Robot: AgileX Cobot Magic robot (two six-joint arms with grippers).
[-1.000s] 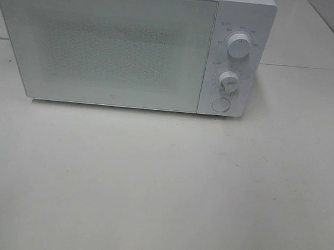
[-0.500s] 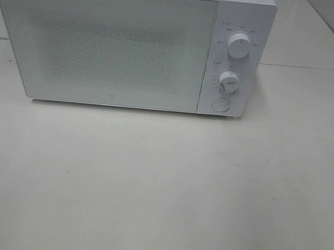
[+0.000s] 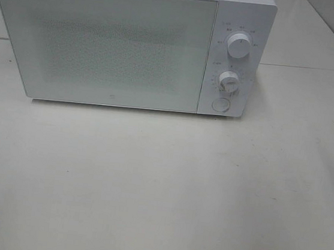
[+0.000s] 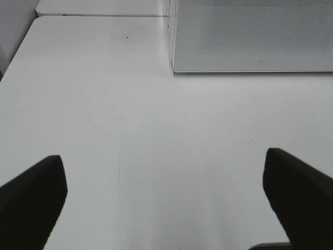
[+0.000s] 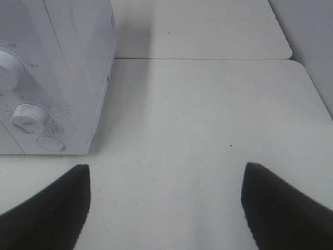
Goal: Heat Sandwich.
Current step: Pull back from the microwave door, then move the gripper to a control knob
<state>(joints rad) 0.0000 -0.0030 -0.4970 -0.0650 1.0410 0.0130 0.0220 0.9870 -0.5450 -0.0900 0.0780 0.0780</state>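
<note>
A white microwave [image 3: 128,42] is placed at the 12 o'clock end of a pale table [image 3: 159,190], as seen from the high camera. Its frosted door [image 3: 103,45] is shut, and nothing behind it can be made out. The control panel is set at the 3 o'clock side of the door. On this panel an upper knob [image 3: 239,47] is mounted, a lower knob [image 3: 229,80] is fitted at its 6 o'clock, and a round button [image 3: 220,104] is located at the 6 o'clock of the lower knob.

The sandwich is not shown in any view; its position cannot be told.

The left gripper [image 4: 164,174] is held above bare table, with its dark fingers [image 4: 31,203] spread wide and nothing between them. A lower corner of the microwave door is seen ahead of it.

The right gripper [image 5: 166,177] is likewise held over bare table, with its jaws set wide and nothing gripped. The panel end of the microwave, with both knobs and the button, is seen ahead of it and to one side.
</note>
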